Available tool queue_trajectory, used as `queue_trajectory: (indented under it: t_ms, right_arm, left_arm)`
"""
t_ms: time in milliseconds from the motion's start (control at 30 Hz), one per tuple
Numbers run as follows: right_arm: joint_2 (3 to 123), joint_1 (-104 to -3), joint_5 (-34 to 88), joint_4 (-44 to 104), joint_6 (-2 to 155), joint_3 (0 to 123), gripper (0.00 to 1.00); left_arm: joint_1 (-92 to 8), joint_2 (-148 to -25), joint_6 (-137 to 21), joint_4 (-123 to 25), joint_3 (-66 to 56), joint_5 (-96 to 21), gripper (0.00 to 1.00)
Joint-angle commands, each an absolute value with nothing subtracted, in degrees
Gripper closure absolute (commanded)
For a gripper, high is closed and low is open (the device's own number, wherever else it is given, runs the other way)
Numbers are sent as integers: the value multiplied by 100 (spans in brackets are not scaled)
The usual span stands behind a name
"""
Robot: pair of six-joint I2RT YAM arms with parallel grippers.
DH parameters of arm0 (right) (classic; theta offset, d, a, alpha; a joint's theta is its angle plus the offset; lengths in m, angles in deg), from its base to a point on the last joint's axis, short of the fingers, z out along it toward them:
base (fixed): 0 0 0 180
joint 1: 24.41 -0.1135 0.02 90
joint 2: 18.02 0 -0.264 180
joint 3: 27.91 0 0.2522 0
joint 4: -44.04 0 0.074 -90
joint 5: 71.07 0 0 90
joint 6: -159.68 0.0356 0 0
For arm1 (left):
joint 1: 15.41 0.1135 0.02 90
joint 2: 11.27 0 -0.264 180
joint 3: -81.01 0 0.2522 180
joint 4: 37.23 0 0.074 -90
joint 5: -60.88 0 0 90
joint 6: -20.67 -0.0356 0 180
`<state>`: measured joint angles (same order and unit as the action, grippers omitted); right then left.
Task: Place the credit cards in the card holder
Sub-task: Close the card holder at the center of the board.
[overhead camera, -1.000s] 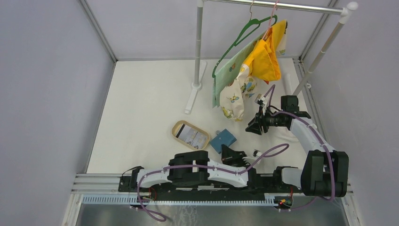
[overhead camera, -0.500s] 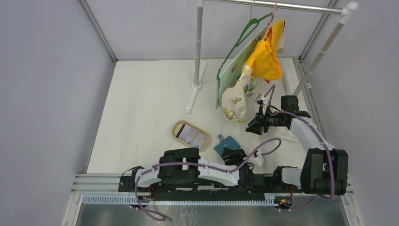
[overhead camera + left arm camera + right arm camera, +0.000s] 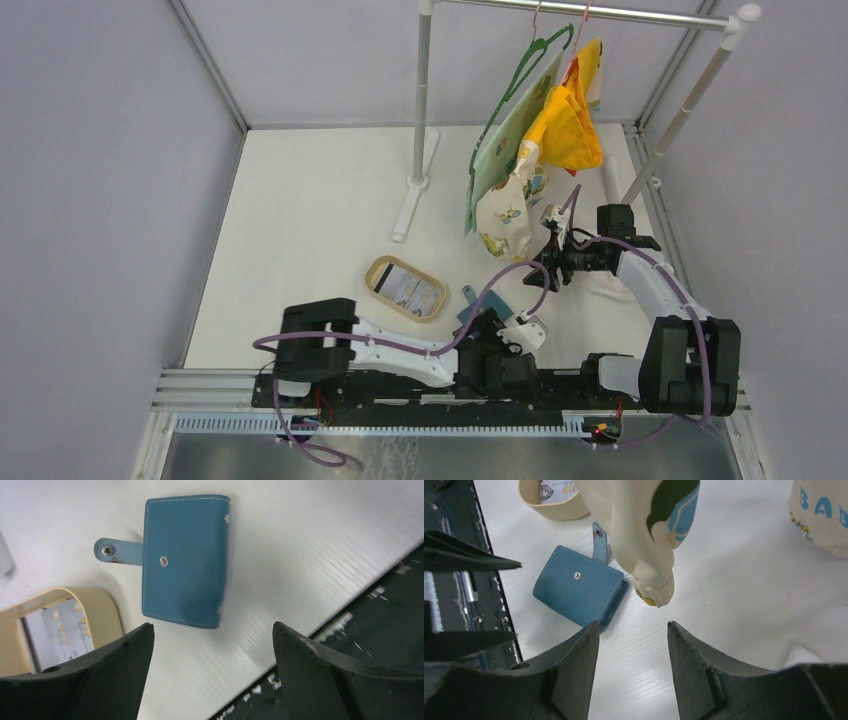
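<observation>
The teal-blue card holder (image 3: 185,560) lies closed and flat on the white table, its strap undone to one side. From above only a corner of the card holder (image 3: 474,308) shows beside my left arm. My left gripper (image 3: 212,627) hovers just short of it, open wide and empty. The credit cards (image 3: 408,286) lie in the tan oval tray (image 3: 378,272); the cards (image 3: 55,635) also show at the left wrist view's edge. My right gripper (image 3: 634,624) is open and empty, raised to the right of the card holder (image 3: 576,585).
A clothes rack (image 3: 421,100) stands at the back with garments on hangers. A cream printed cloth (image 3: 644,530) dangles in front of my right gripper. The table's dark front rail (image 3: 380,630) runs close behind the left fingers.
My left gripper has opened from shut and drawn back toward the base, its elbow swinging left. The card holder stays on the table. The hanging clothes swung right; the right gripper opened slightly.
</observation>
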<state>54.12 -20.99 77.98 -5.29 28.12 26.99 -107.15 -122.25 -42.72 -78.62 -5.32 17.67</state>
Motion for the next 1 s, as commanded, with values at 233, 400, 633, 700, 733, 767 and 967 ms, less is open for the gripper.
queue_trajectory:
  t_ms: [233, 400, 633, 700, 733, 767, 967]
  right_arm:
    - [4463, -2296, 8474, -2104, -2741, 2639, 2]
    - [4419, -2934, 8339, -2188, -3665, 2461, 2]
    - [4629, -3820, 7845, -2036, -3792, 2326, 12]
    - [4674, -3851, 7835, -1889, -3562, 2283, 17]
    - [4689, -3849, 7790, -1853, -3500, 2256, 19]
    - [4702, -3860, 7720, -1844, -3491, 2223, 21]
    - [4676, -3914, 7305, -1482, -3232, 1963, 30]
  left_arm:
    - [-9849, -9063, -4395, -4185, 2123, -1000, 7]
    - [-8616, -8222, -3909, -3595, 2825, -2181, 9]
    - [-7724, -8474, -4094, -4453, 2496, -2299, 19]
    - [-7498, -8562, -4211, -4466, 2490, -2503, 20]
    - [-7379, -8603, -4249, -4390, 2524, -2700, 20]
    - [-7283, -8654, -4279, -4281, 2594, -2922, 19]
    - [-7015, -9109, -4433, -4123, 2440, -3464, 16]
